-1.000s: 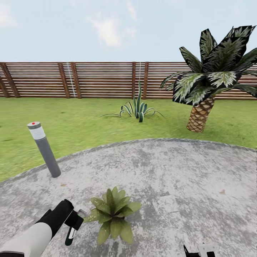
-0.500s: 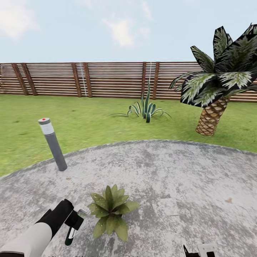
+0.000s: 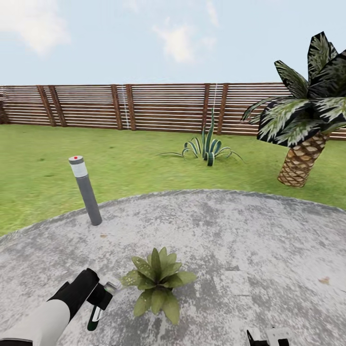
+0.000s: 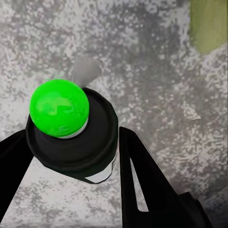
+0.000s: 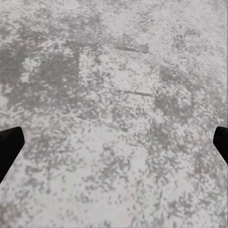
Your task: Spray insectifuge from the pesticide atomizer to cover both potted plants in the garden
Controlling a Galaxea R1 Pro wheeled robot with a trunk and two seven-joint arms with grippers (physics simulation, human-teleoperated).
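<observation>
Beside the potted plant (image 3: 157, 283), left jaws clamp the pesticide atomizer (image 3: 98, 304) upright; right jaws spread.

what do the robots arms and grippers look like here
The left arm has a smooth white forearm shell that turns into a black rounded wrist section. The left gripper is black with flat, angular black fingers. The right gripper shows as a white block with black parts, and black fingertips.

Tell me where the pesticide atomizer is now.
In the head view, the pesticide atomizer sits low at left, held in the left gripper, beside the potted plant.
</observation>
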